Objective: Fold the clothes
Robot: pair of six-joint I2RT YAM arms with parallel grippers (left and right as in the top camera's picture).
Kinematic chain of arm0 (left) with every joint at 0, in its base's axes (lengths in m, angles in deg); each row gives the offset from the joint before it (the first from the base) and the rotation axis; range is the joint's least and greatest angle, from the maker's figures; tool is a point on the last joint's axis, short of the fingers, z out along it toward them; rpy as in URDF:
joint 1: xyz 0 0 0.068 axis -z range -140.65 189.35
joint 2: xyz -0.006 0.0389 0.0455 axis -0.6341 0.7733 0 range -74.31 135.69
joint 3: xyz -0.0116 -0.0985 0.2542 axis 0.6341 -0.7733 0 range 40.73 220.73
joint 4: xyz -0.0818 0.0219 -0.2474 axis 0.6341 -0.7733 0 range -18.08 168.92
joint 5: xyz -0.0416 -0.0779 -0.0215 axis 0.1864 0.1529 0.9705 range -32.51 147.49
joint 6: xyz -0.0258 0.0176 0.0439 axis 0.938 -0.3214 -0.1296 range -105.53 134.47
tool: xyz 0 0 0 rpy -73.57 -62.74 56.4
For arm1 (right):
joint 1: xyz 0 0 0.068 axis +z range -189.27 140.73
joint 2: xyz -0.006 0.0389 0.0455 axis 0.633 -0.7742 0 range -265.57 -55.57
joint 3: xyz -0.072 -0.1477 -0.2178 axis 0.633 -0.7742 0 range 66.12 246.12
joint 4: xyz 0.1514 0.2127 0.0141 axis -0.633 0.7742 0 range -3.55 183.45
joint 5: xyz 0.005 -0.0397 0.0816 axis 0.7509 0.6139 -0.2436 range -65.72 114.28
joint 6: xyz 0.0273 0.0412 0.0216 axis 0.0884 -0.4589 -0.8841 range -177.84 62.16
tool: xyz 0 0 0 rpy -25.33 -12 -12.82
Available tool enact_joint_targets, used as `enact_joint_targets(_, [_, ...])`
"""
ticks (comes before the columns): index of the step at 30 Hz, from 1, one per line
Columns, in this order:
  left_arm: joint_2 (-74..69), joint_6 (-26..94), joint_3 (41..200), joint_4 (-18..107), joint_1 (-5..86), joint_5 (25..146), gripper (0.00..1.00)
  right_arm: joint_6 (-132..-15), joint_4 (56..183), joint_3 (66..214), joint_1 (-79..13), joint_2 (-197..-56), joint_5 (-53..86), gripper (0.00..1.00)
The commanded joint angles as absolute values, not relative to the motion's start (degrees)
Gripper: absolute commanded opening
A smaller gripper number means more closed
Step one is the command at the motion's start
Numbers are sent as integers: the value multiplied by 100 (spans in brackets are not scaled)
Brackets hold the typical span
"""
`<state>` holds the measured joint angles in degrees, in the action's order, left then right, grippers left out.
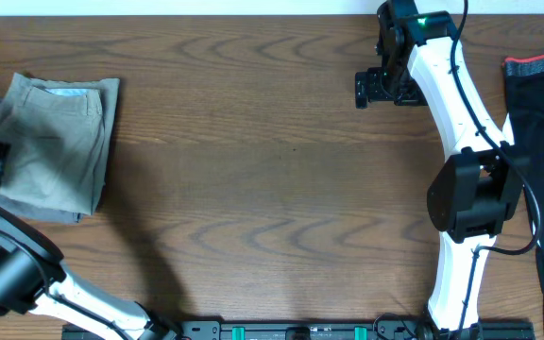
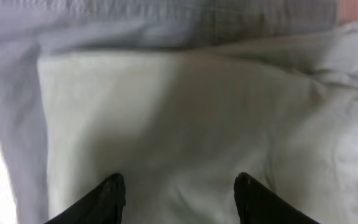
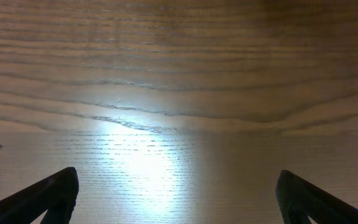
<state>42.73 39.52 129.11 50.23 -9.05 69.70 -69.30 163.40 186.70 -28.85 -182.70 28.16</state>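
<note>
my left pincer (image 2: 179, 190) hangs half apart, gripping nothing, right over the folded khaki shorts (image 1: 55, 142) at the table's (image 1: 272, 189) left edge. my right pincer (image 1: 381, 87), wide apart, is well away over bare wood.

text: none legible | labels: none legible | numbers: none | signs: none

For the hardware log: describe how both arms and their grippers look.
The right arm and left arm have white links and black joints. A black cable runs along the right one; a green light glows at its wrist. The left gripper and right gripper have black tapered fingers.
</note>
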Motion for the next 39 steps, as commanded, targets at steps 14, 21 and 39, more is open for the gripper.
enact_joint_targets(14, [4406,3358,12913,5110,-1434,6684,65,-6845,16366,18751,-2925,-18255,2877,99])
enact_joint_targets(21, [3901,3360,12978,5340,-1307,7720,65,-6845,16364,18751,-2925,-18255,2877,99])
enact_joint_targets(39, [4321,3358,12978,7073,-236,8212,6,-6847,16362,18751,-2918,-18255,2875,99])
